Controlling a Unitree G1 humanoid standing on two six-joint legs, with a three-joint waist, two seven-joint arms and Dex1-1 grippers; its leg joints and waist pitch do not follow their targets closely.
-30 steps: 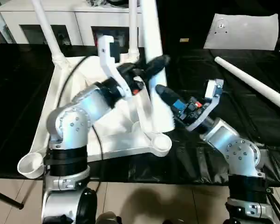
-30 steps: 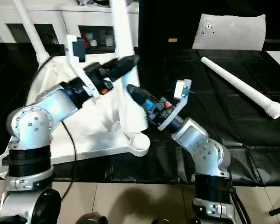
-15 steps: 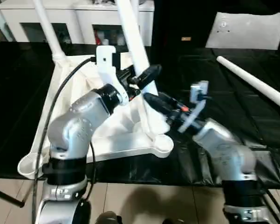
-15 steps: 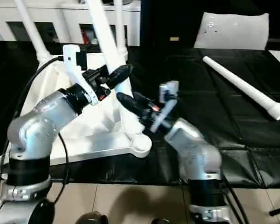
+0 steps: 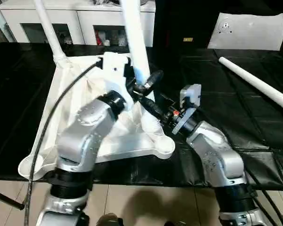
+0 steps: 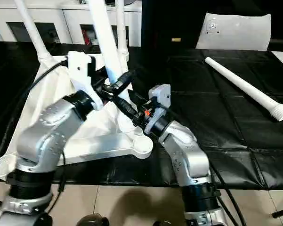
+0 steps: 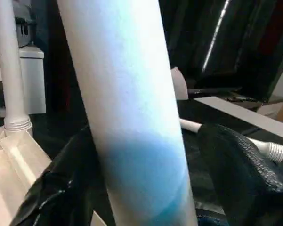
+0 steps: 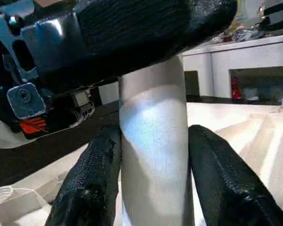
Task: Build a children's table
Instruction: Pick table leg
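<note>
Both hands, left hand (image 5: 142, 84) above right hand (image 5: 148, 104), clamp the leg (image 5: 136, 52), which stands near-upright, leaning far-left, over the tabletop's (image 5: 61, 108) near-right corner socket.

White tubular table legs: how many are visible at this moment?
4. One stands in the far-left corner socket, one in the far-right socket, one is gripped by both grippers' fingers over the white plastic tabletop, and one lies loose on the black table cover.

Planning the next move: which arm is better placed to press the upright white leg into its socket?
Right, probably. The right gripper clamps the white tubular leg low, near its socket; the left gripper grips higher, steadying it.
</note>
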